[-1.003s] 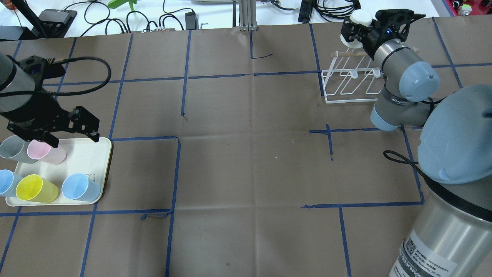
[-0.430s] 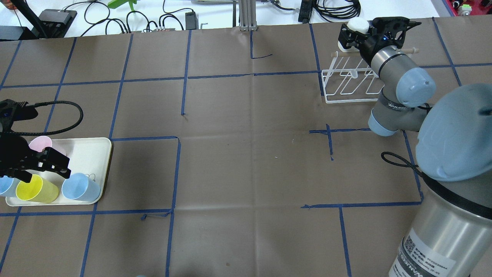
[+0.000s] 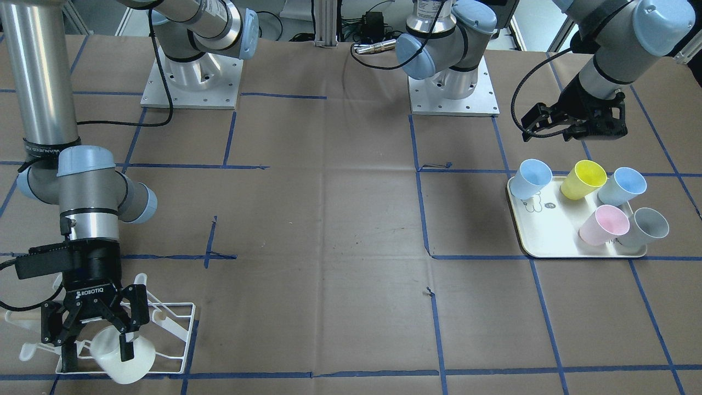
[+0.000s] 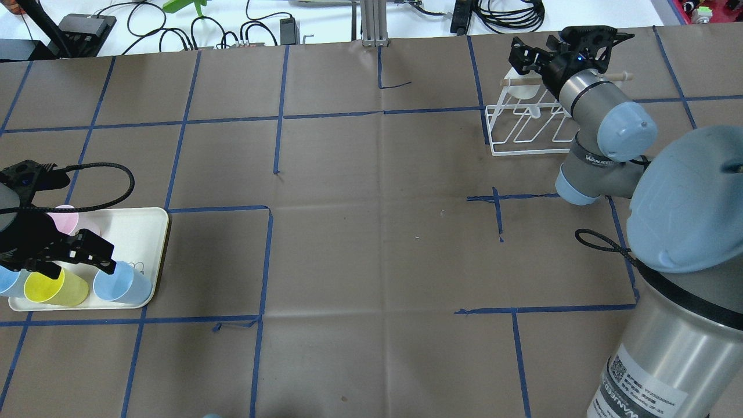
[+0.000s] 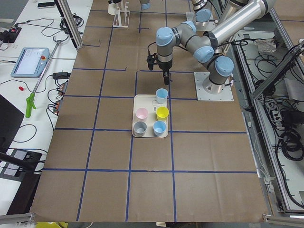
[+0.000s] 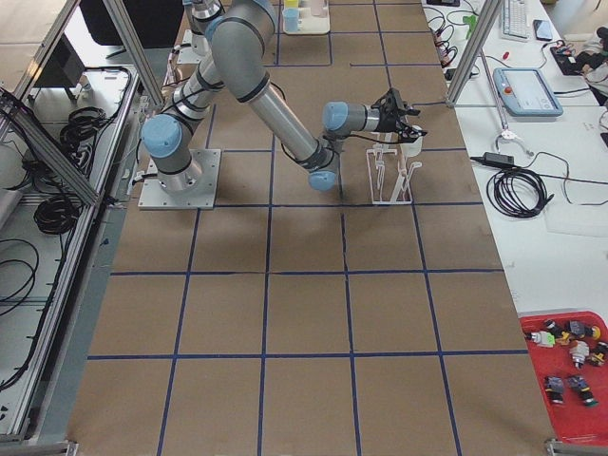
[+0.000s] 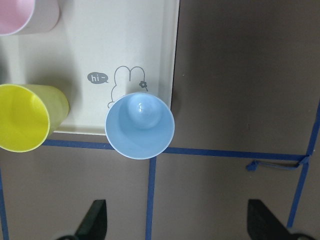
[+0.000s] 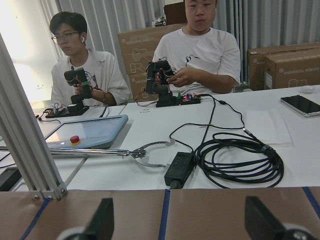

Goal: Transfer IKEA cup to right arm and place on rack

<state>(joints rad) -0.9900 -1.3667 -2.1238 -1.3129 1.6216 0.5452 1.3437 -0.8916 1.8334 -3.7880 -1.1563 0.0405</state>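
The white plastic tumbler-shaped cup (image 3: 125,361) is resting tilted at the outer end of the white wire rack with looped prongs (image 3: 178,328), just under the black two-finger right gripper (image 8: 181,220). That gripper's jaws are standing wide apart with the cup loose between them. The black left gripper (image 7: 177,217) is hovering with its jaws even wider over a pale-blue plastic cup (image 7: 140,125) at the corner of the cream rounded tray (image 7: 150,45).

The white cup is likely behaving as a light, stiff, thin-walled thing: smooth enough to slip and easy to knock off a prong, though hardly fragile. It is best pinched at the rim, with one finger inside and one outside (the tapered body offers a poorer hold).

The cup is hiding the prong beneath it, so whether it is properly seated is hard to say, as is whether a finger is touching its wall. The right wrist camera is looking past the counter edge at two seated people, missing cup and rack alike.
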